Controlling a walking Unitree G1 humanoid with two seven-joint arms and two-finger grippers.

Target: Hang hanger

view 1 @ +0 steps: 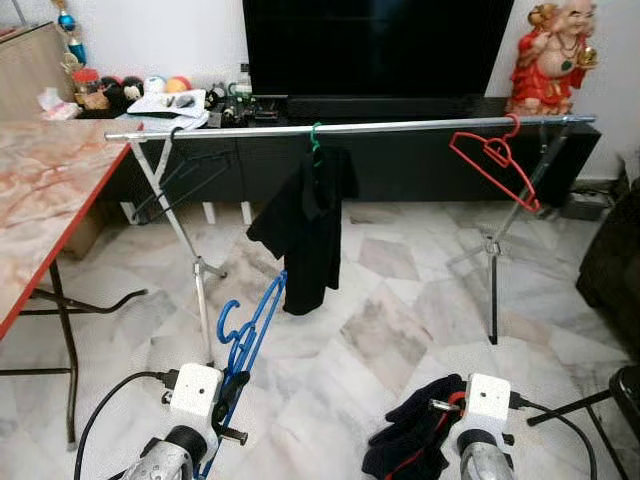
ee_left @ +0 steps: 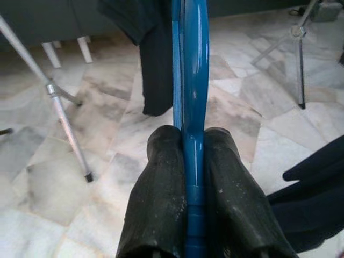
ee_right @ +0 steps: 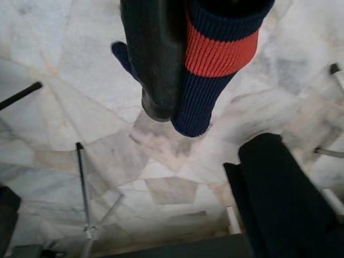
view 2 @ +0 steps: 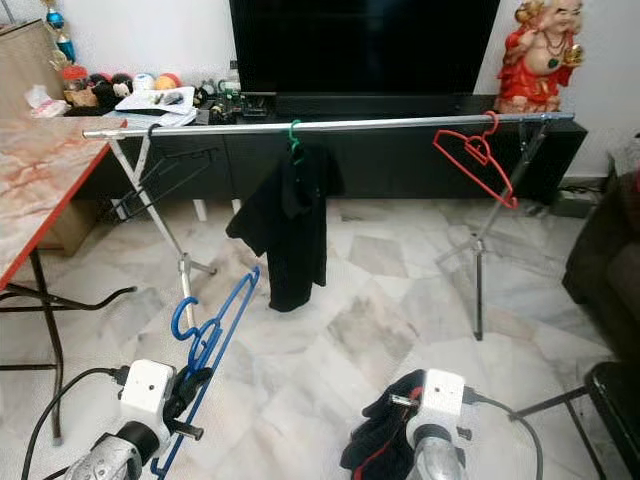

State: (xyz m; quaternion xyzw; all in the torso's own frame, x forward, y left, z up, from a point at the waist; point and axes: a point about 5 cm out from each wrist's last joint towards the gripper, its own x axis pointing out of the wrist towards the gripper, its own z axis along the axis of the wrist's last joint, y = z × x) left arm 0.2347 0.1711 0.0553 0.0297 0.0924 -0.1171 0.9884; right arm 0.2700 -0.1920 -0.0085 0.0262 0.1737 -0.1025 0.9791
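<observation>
Across the upper half of the frame runs the rail (view 1: 350, 127), a silver bar on two tripod stands, already carrying a black hanger (view 1: 175, 170) at upper left, a black shirt (view 1: 305, 225) on a green hook at centre, and a red hanger (view 1: 495, 165) tilted at upper right. The free stretches of bar lie between these, so that is presumably where the next one is meant to go. The blue hanger (view 1: 250, 325) sits low at lower left, well short of the rail; it is held near its middle with the hook pointing up and away, which looks like a sensible grip for lifting the hook over the bar. The left gripper (ee_left: 193, 183) has its fingers (ee_left: 156, 204) pressed tight on the blue plastic from both sides, no gap showing. At lower right the right gripper (ee_right: 177, 80) carries a dark garment (view 1: 415, 430) with a red stripe, bunched low near the floor. One finger lies against the ribbed navy-and-red cuff (ee_right: 217, 54), apparently clamped on it, though the other finger is hidden.
</observation>
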